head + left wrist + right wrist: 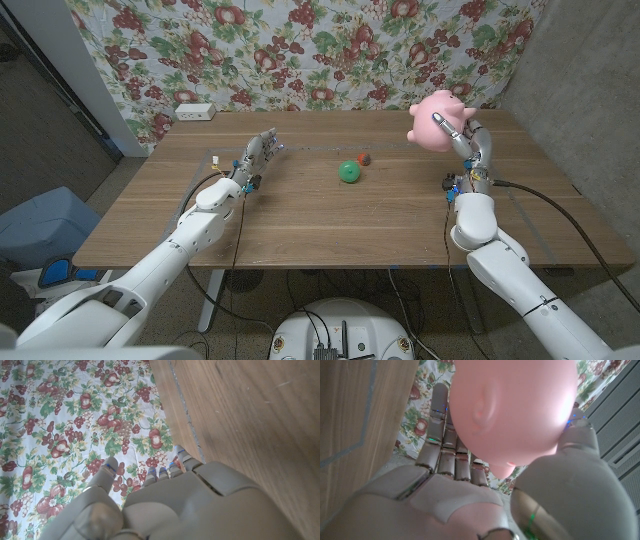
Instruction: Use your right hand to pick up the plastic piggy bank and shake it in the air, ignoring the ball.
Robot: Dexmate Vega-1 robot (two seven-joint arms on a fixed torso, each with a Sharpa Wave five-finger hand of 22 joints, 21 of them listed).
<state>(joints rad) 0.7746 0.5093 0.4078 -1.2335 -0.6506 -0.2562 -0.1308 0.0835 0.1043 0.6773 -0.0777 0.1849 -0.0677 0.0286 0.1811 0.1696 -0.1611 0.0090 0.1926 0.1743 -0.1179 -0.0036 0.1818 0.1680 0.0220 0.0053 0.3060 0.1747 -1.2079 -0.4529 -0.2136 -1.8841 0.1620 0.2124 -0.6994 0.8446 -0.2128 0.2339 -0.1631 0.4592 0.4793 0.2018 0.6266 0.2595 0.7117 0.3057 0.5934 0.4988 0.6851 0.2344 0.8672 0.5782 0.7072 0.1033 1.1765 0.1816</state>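
Aloft, pink piggy bank (437, 119) in right hand (470, 143).

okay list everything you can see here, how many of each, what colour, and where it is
piggy bank: one, pink, held up in the air over the table's right side
ball: one, green, on the table near the middle
small object: one, reddish, just behind the ball; too small to identify
table: one, brown wood
power strip: one, white, on the table's far left corner
floral cloth: one, backdrop behind the table
left hand: one, grey, over the table's left side, holding nothing
right hand: one, grey, grips the piggy bank
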